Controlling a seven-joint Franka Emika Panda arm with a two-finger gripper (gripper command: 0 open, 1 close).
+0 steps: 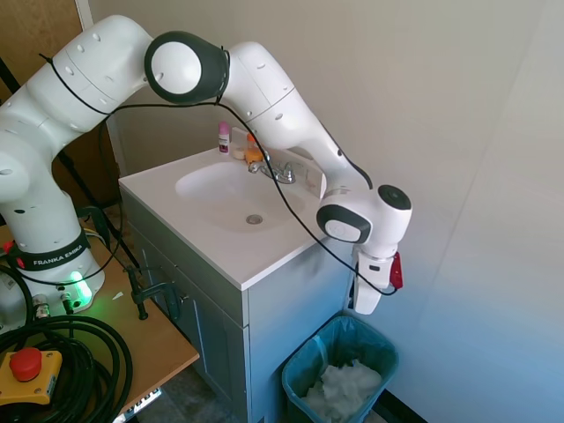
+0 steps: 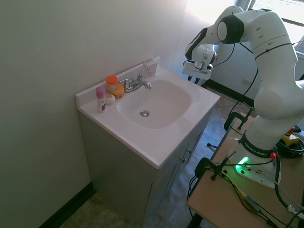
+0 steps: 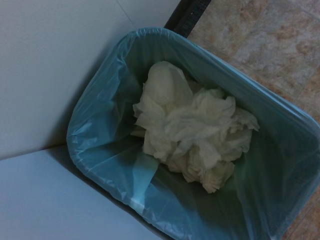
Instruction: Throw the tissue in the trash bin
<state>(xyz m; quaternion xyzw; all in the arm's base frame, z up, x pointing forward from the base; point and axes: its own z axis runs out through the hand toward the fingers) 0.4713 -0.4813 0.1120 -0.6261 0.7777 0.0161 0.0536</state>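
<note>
My claw [image 1: 367, 304] hangs beside the grey-blue cabinet [image 1: 291, 308], straight over the trash bin [image 1: 300, 374], well clear of its rim. I cannot tell whether my fingers are apart or together: one outside view shows only the back of my hand with a red tab on its side, and the other shows them too small and half hidden behind the counter.

From my wrist, the nearest thing is the trash bin's [image 3: 100, 150] rim, dressed in a thin, glossy teal-blue plastic bag that wrinkles and folds over the edge. Inside lies a heap of white crumpled paper [image 3: 192, 132], soft, creased and lumpy, resting on the bag's bottom toward the middle. I cannot pick the tissue out as its own piece; if it is there, it blends with that heap. From the first outside view the same white heap [image 1: 342, 388] fills the lower part of the bin below my claw.

Farther off is the smooth white countertop [image 1: 176, 225] with a shallow oval basin [image 1: 233, 198] and a round metal drain. Beyond it stands a shiny chrome faucet [image 1: 278, 172], then a small pink-capped bottle [image 1: 225, 137] and an orange item [image 1: 254, 154] by the pale, flat wall.
</note>
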